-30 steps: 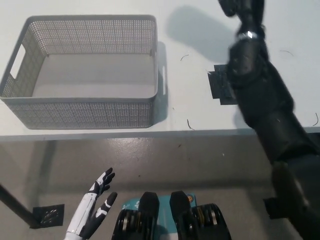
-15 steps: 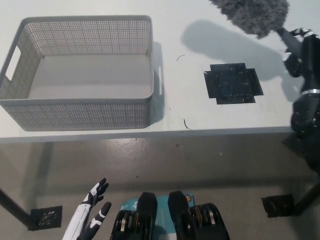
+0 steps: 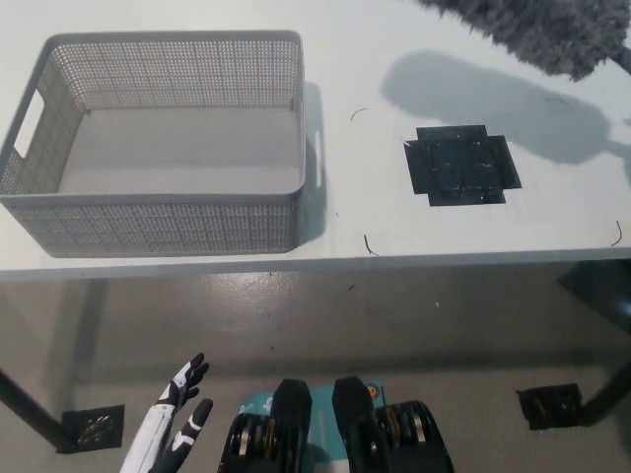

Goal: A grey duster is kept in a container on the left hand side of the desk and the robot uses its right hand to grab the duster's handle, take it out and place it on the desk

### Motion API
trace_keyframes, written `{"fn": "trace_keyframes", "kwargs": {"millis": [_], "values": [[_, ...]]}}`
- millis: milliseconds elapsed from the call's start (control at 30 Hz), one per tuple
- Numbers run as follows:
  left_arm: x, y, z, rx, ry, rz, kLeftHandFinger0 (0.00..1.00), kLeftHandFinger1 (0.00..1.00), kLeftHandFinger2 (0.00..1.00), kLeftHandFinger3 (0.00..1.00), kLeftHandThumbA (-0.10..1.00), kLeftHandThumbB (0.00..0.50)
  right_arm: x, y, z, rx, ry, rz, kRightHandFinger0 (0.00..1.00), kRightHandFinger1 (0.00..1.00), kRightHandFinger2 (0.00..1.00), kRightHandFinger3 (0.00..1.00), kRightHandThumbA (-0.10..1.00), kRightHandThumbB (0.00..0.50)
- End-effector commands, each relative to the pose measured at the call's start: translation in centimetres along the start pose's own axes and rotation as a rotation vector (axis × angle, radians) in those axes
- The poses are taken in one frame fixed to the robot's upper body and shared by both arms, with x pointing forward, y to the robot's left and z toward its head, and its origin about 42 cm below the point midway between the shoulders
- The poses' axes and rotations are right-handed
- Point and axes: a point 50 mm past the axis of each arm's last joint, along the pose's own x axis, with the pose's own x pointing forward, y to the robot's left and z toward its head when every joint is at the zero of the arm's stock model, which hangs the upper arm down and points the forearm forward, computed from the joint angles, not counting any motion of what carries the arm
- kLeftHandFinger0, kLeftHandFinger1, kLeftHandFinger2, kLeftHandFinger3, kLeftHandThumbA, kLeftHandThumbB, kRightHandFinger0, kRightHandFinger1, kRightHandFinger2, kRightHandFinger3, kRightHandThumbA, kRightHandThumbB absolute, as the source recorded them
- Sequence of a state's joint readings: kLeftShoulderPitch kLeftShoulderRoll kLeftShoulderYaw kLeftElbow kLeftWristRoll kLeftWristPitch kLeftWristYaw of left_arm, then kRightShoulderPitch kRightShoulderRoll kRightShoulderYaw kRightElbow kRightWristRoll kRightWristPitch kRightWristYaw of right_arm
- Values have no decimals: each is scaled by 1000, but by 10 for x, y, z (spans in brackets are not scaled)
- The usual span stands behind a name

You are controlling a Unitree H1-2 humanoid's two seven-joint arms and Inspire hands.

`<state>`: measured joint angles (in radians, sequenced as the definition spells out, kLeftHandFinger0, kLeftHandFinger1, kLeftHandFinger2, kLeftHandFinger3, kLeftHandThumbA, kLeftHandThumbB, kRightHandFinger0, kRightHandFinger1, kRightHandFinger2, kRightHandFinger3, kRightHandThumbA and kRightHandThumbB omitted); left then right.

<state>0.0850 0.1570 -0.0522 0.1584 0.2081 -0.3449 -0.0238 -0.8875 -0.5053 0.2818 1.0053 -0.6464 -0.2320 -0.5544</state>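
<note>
One duster (image 3: 552,34) at desk (image 3: 380,69) top-right edge, container (image 3: 158,212) far left, L hand (image 3: 175,434) splayed, empty

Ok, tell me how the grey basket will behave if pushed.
The basket looks empty with perforated walls, so probably light. Wide and low, it would likely slide on the smooth white desk rather than tip. Its thin walls may flex.
</note>
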Motion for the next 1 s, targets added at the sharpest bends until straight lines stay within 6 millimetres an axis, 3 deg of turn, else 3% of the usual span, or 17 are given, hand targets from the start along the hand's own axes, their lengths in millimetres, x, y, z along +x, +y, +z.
{"fn": "trace_keyframes", "kwargs": {"millis": [0,33,67,100,167,300,333,433,467,500,533,600,633,667,700,833,967], "values": [[0,7,7,9,-60,33,1000,1000,1000,1000,929,9,19,-28,-1,-113,-133,14,48,309,584,576,-100,330],[0,7,7,12,-61,32,1000,1000,1000,1000,928,8,18,-27,-3,-133,-141,28,20,247,457,516,-100,329],[0,7,7,15,-62,30,1000,1000,1000,1000,929,1,13,-24,-4,-150,-158,31,1,82,245,437,-100,347],[0,7,7,17,-64,28,1000,1000,1000,1000,929,0,9,-21,-5,-158,-175,30,0,3,149,221,-100,324],[2,7,8,10,-61,27,1000,1000,1000,1000,926,4,5,-17,-8,-152,-201,30,0,0,150,87,-100,305],[2,7,8,0,-61,33,1000,1000,1000,1000,901,1,-4,-6,-11,-202,-210,90,0,24,301,48,-100,277],[2,8,8,-1,-63,34,1000,1000,1000,1000,885,0,-7,-3,-11,-199,-214,97,2,46,341,233,-100,315],[3,9,9,0,-70,37,1000,1000,1000,1000,874,0,-11,5,-12,-221,-224,134,0,59,378,175,-100,288],[4,9,10,-4,-71,39,1000,1000,1000,1000,873,0,-9,7,-12,-252,-206,190,0,116,477,189,-100,233],[5,9,10,-6,-68,39,1000,1000,1000,1000,874,8,-8,9,-14,-270,-169,257,46,249,637,221,-100,196],[5,9,10,-8,-64,38,1000,1000,1000,1000,874,15,-6,11,-14,-293,-125,308,147,359,682,301,5,203],[6,10,11,-7,-66,37,1000,1000,1000,1000,874,10,-2,8,-13,-284,-68,400,653,892,1000,933,422,328],[7,11,12,-1,-71,35,1000,1000,1000,1000,875,2,4,2,-10,-254,-9,515,1000,1000,1000,1000,576,443],[7,11,12,3,-74,34,1000,1000,1000,1000,877,1,6,-3,-6,-249,13,565,1000,1000,1000,1000,599,488],[8,12,12,6,-75,35,1000,1000,1000,1000,878,0,9,-8,-2,-259,27,596,1000,1000,1000,1000,591,500],[9,13,12,1,-80,39,1000,1000,1000,1000,852,0,31,-35,22,-294,104,659,1000,1000,1000,1000,619,500],[9,12,12,-5,-73,40,1000,1000,1000,1000,826,0,52,-61,31,-258,127,663,1000,1000,1000,1000,651,500]]}}
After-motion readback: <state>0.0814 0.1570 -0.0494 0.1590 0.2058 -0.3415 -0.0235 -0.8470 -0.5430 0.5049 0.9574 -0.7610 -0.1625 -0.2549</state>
